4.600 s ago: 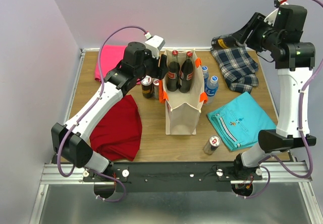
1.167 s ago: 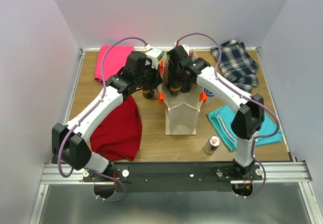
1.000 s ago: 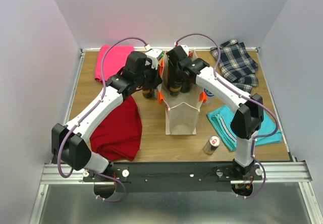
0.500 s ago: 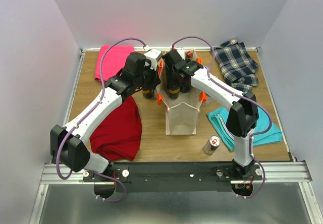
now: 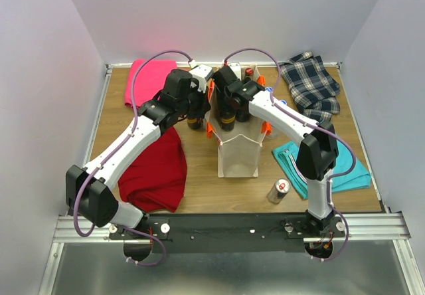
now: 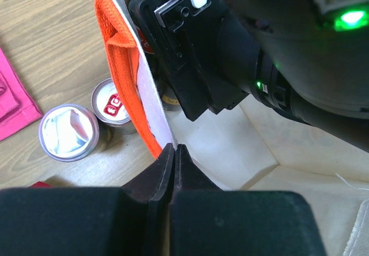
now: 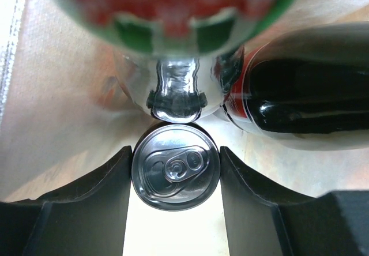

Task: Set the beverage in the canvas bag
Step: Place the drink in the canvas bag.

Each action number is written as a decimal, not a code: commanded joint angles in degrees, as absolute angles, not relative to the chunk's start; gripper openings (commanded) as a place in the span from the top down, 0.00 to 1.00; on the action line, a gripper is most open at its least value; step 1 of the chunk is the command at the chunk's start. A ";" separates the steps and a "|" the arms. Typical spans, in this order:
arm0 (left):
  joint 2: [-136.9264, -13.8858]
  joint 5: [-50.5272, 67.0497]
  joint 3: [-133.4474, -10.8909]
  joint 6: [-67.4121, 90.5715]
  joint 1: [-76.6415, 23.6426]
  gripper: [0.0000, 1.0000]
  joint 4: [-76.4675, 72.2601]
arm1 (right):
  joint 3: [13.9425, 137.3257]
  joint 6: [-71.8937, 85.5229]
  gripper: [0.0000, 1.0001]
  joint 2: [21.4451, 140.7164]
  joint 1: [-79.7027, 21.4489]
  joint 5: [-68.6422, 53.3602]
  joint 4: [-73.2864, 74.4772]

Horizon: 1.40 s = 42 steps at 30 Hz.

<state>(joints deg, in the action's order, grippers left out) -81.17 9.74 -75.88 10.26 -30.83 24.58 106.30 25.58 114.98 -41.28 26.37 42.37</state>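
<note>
The cream canvas bag (image 5: 237,150) with orange straps (image 6: 122,60) stands mid-table, dark cola bottles (image 7: 305,97) inside it. My left gripper (image 6: 173,147) pinches the bag's left rim (image 6: 147,100), its jaws pressed together on the cloth; in the top view this left gripper (image 5: 203,106) sits at the bag's left edge. My right gripper (image 7: 174,152) is down inside the bag, shut on an upright dark, yellow-banded beverage can (image 7: 176,175), a finger against each side. From above the can is hidden and only the right wrist (image 5: 229,94) shows over the bag's mouth.
Two cans (image 6: 69,139) (image 6: 112,103) stand on the table just outside the bag's left wall. Another can (image 5: 281,190) stands near the front right. Red cloth (image 5: 156,169), pink cloth (image 5: 143,76), plaid cloth (image 5: 312,86) and teal cloth (image 5: 332,172) lie around.
The right arm, raised at the back right several seconds ago, now reaches into the bag and has crept slightly left over the last second. The left gripper has stayed on the rim.
</note>
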 commanded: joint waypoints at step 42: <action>-78.31 7.65 -73.74 8.53 -30.67 0.80 24.43 | 105.38 28.04 0.32 117.60 -41.40 24.70 40.25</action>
